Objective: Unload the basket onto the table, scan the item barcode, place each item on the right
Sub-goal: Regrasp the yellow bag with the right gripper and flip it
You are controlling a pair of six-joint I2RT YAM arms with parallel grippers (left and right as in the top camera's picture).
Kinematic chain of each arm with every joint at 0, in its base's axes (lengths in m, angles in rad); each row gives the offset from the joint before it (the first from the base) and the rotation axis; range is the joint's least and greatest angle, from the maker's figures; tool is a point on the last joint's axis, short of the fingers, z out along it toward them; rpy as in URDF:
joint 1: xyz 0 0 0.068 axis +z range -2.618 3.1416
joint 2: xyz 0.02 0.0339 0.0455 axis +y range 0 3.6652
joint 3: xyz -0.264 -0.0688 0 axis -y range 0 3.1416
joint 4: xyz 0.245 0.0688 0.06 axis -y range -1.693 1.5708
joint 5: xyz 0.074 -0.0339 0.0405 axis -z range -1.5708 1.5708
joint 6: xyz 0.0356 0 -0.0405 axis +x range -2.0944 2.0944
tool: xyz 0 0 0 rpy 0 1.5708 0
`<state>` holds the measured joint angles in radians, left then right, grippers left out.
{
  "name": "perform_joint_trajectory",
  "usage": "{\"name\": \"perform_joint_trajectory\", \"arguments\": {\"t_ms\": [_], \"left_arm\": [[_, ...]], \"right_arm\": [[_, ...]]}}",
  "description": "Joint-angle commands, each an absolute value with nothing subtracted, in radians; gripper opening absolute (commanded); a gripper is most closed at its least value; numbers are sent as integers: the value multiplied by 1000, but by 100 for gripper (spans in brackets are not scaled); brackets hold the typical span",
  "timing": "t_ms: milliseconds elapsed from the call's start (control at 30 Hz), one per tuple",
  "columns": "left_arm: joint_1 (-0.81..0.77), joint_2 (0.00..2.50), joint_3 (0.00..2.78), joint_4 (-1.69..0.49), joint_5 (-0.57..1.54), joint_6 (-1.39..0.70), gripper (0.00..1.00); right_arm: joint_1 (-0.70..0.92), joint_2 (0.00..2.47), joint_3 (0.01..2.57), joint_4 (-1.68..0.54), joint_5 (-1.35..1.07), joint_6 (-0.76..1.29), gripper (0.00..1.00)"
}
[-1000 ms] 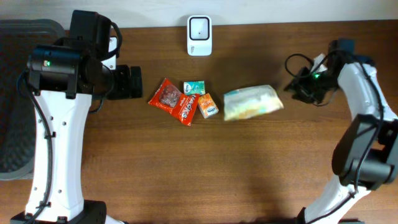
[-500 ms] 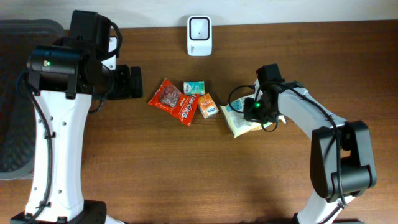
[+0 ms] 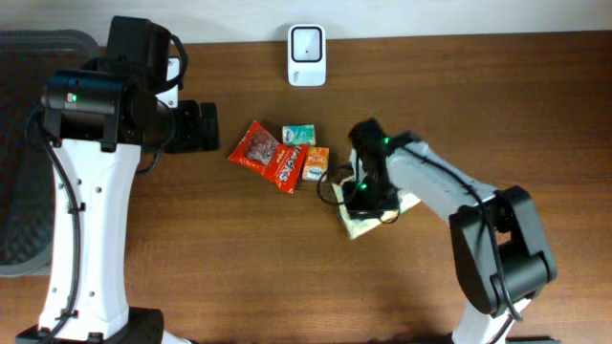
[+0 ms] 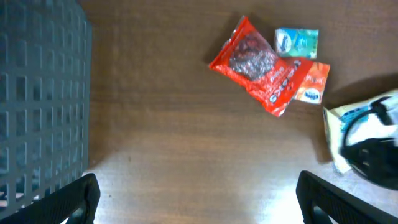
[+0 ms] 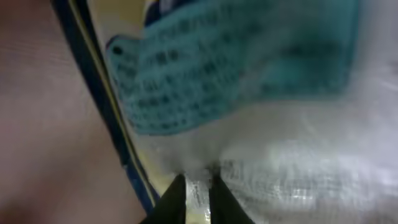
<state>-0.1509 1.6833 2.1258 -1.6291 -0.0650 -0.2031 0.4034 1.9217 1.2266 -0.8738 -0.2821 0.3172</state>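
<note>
The grasp is the step in hand: the right pincer [image 5: 196, 194] sits on the pale bag [image 3: 356, 225], which lies on the surface [image 3: 239, 268] just right of the orange carton [image 3: 316, 162]. Its tips are drawn narrow, with a fold of the bag's film seemingly nipped between them near the blue-edged seam. The left pincer [image 4: 199, 199] hangs wide and empty beside the red packet [image 4: 264, 68]. The white scanner [image 3: 307, 42] stands at the far edge, well apart. Next, I judge, the bag needs lifting clear and turning so its barcode, which I cannot spot here, faces the scanner
</note>
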Motion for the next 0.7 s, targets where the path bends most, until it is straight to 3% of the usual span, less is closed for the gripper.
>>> {"name": "perform_joint_trajectory", "arguments": {"t_ms": [0, 67, 100, 133, 167, 233, 300, 433, 467, 500, 567, 633, 667], "left_arm": [[-147, 1686, 2128, -1633, -76, -212, 99], [-147, 1686, 2128, -1633, -75, -212, 99], [-147, 1686, 2128, -1633, -76, -212, 99], [-147, 1686, 2128, -1633, -75, -212, 99], [-147, 1686, 2128, -1633, -76, -212, 99], [-147, 1686, 2128, -1633, -75, -212, 99], [-147, 1686, 2128, -1633, -76, -212, 99], [-147, 1686, 2128, -1633, -75, -212, 99], [-147, 1686, 2128, -1633, -76, -212, 99], [-147, 1686, 2128, -1633, -76, -212, 99], [-147, 1686, 2128, -1633, -76, -212, 99], [-147, 1686, 2128, -1633, -76, -212, 99], [-147, 1686, 2128, -1633, -76, -212, 99]], "right_arm": [[438, 1919, 1232, -811, -418, 387, 9], [403, 1919, 1405, -904, -460, 354, 14], [365, 1919, 1539, -1012, -445, 271, 28], [333, 1919, 1622, -1102, -362, 246, 36], [297, 1919, 1678, -1187, -221, 243, 36], [236, 1922, 1668, -1273, -38, 243, 29], [186, 1922, 1575, -1269, -17, 243, 29], [131, 1922, 1243, -1074, 13, 244, 29], [117, 1922, 1221, -1075, 20, 244, 15], [102, 1922, 1229, -1103, 20, 254, 9], [74, 1919, 1309, -1212, 20, 278, 11], [72, 1919, 1451, -1346, 5, 277, 20], [80, 1919, 1496, -1379, -31, 256, 37]]}}
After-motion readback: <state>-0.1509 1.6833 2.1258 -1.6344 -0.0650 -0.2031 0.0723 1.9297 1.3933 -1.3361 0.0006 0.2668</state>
